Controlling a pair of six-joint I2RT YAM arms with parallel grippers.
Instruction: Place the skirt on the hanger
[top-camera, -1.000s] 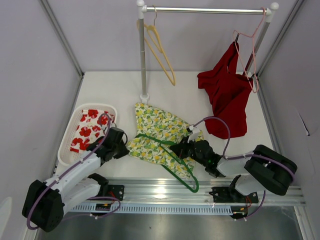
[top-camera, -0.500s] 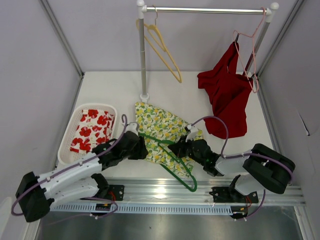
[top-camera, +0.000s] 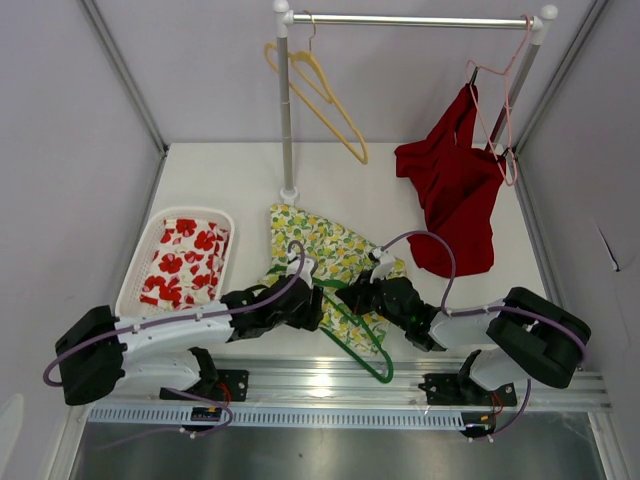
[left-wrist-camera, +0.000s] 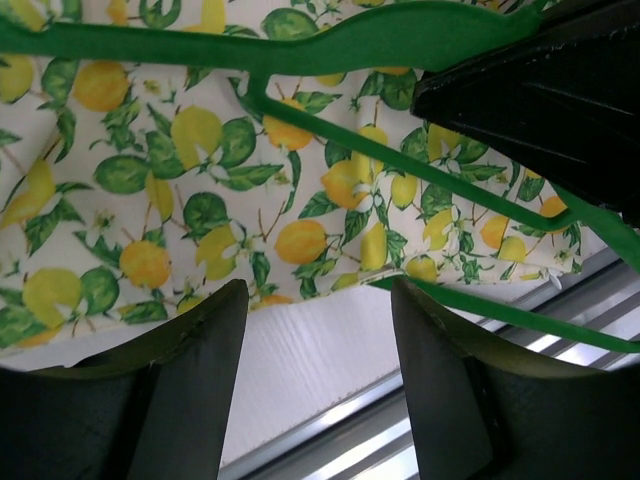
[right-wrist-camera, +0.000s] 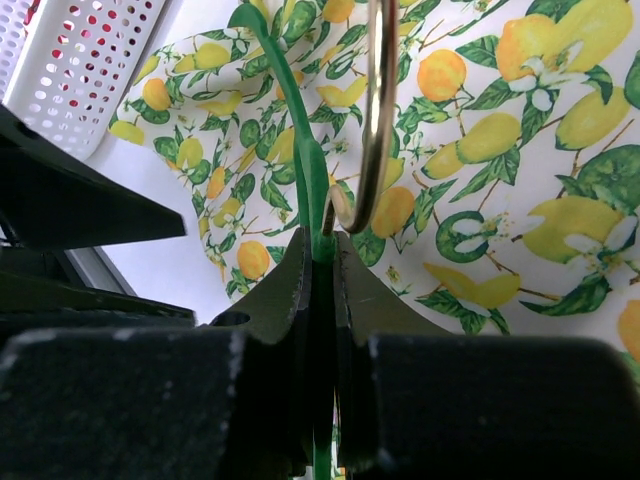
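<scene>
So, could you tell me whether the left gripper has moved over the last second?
Yes. The left gripper swung right, away from the white basket, to the near edge of the lemon-print skirt, beside the green hanger.

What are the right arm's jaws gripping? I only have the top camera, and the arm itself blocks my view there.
Observer: The right wrist view shows the right jaws shut on the green plastic hanger, just below its metal hook.
Operator: Do the left jaws have any cloth?
Observer: No. In the left wrist view they stand open over the near hem of the lemon-print fabric skirt, with only bare white table between them.
Operator: Is the hanger inside the skirt?
Observer: Not all of it. The left wrist view shows some of its green bars lying on top of the fabric, but the lower one runs under it.
</scene>
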